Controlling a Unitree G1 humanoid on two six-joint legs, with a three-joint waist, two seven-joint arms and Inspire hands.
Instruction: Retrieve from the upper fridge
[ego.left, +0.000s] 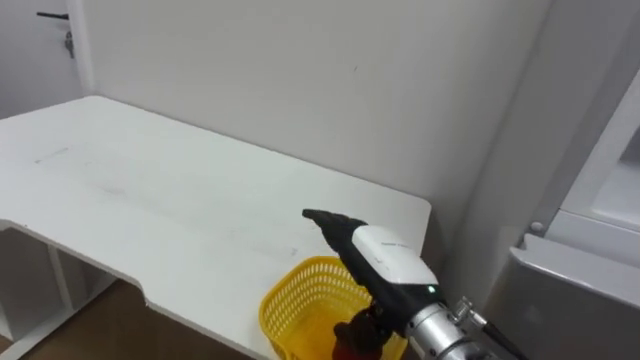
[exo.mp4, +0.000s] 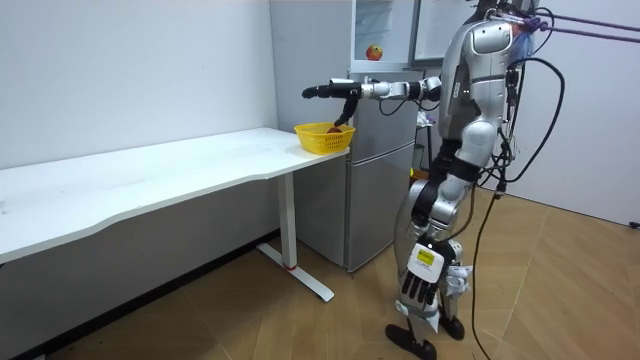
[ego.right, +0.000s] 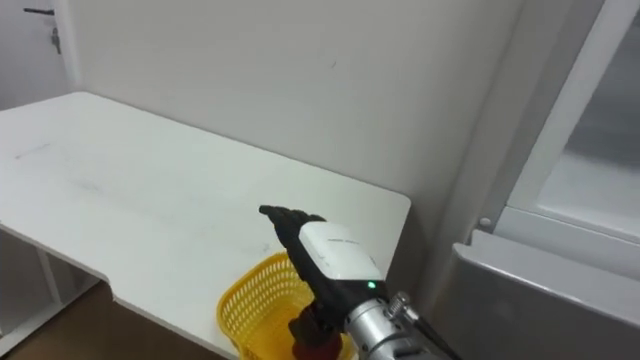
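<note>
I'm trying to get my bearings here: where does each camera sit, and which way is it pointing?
Left eye view: in the robot's head, looking down at the white table and yellow basket; its right hand reaches in from lower right.
Right eye view: just beside it, facing the same way; same hand, plus the fridge at right.
Room view: standing off in the room, facing the whole standing robot, table and fridge.
Shared: all three show the hand over the basket.

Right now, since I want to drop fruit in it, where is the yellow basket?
The yellow basket sits on the end of the white table nearest the fridge, directly under the robot's right hand.
</note>
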